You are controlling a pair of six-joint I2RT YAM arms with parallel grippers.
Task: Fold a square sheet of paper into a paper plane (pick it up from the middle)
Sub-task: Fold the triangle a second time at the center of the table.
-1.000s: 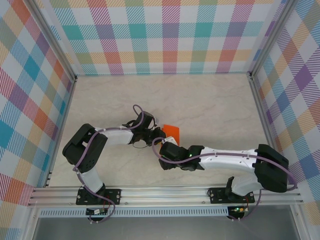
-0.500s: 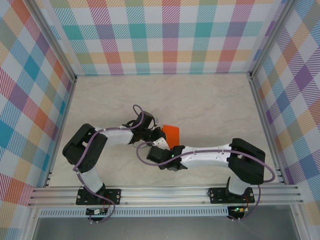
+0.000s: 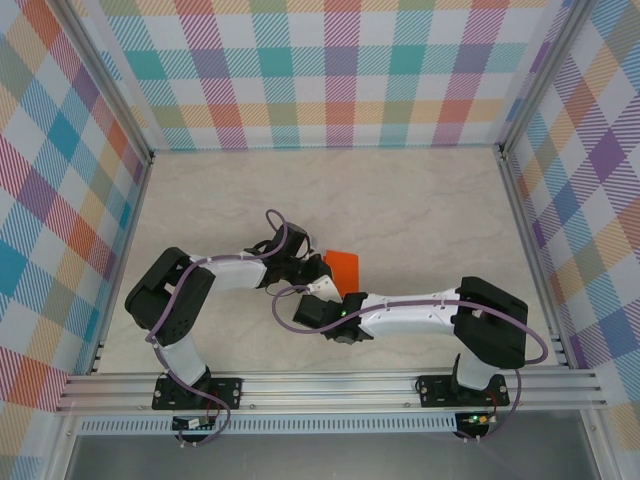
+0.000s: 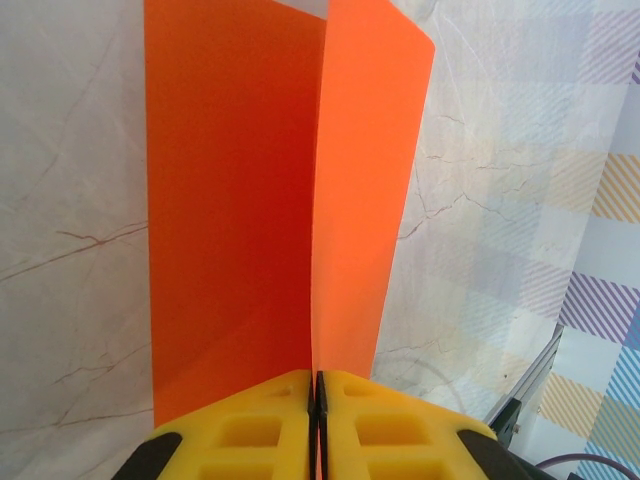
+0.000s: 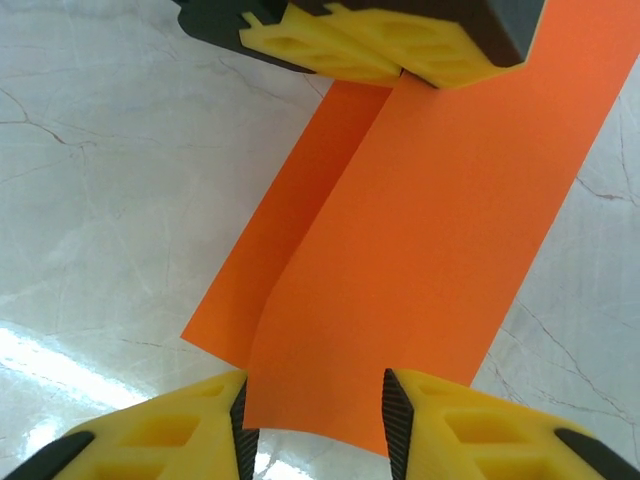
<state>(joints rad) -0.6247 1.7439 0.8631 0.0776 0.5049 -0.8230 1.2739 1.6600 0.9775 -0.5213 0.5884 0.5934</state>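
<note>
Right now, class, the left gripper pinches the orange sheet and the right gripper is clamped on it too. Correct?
No: the right gripper is open, jaws apart either side of the orange sheet, as the right wrist view shows. The left gripper does pinch it.

left pincer (image 4: 316,388) clamped shut, right pincer (image 5: 314,402) facing it, jaws apart.
</note>
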